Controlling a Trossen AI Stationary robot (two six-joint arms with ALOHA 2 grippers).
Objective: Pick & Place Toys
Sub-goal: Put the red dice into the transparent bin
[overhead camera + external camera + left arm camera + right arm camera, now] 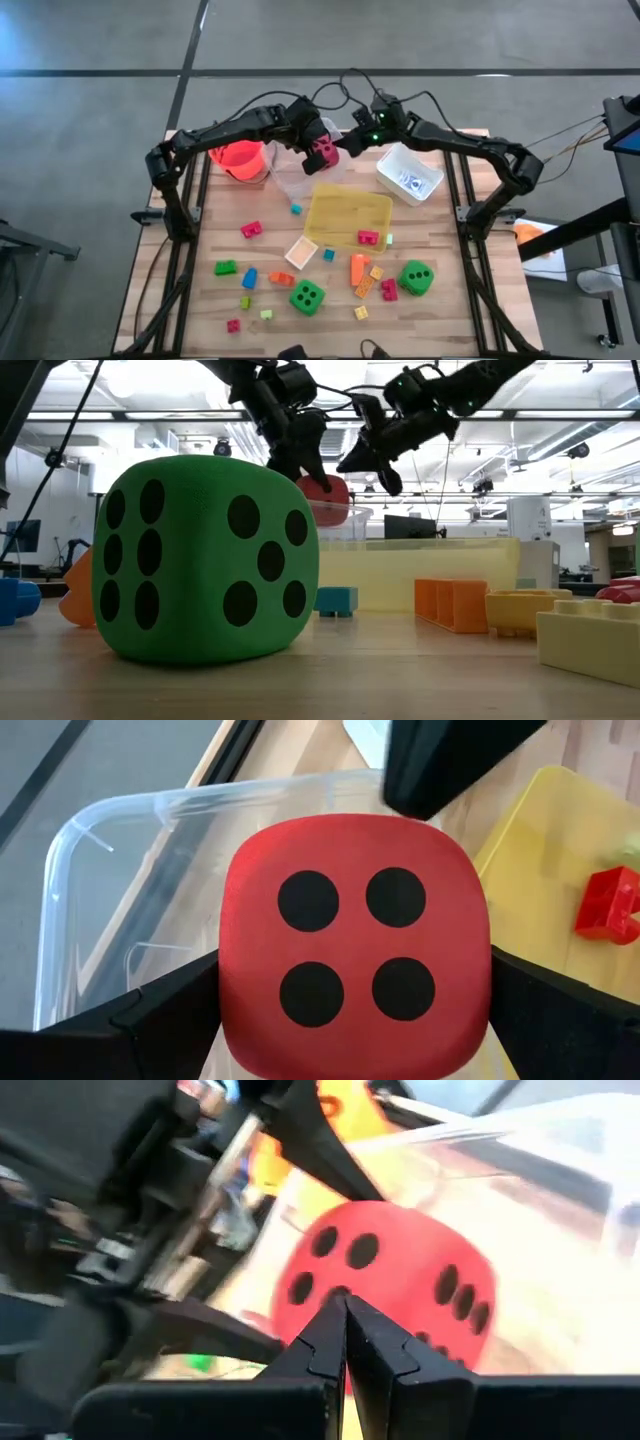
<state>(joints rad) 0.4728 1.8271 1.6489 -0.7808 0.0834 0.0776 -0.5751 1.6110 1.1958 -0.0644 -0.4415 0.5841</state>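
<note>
A red-pink die (355, 940) with black dots hangs above the clear tray (110, 870), far of the table's middle, with my left gripper (322, 150) wide open around it. My right gripper (345, 1310) is shut and points at the die (400, 1290) from the right side; its dark tip (440, 765) shows at the die's far edge. Two green dice (308, 297) (417, 277) and several small bright blocks lie on the table's near half. A red block (368, 237) lies in the yellow tray (340, 205). My left gripper pinches the die between its two fingers (170, 1010), one on each opposite side face (232, 990). The fingers slant down from the table's left. The die is lifted clear over the clear tray, its four-dot face toward the wrist camera. My right gripper: whether its shut tip touches the die, I cannot tell.
An orange bucket (240, 158) stands at the far left beside the clear tray (290, 180). A white tray (410, 172) sits at the far right. In the low view a green die (210, 555) fills the foreground, with orange and yellow blocks (455, 605) to its right.
</note>
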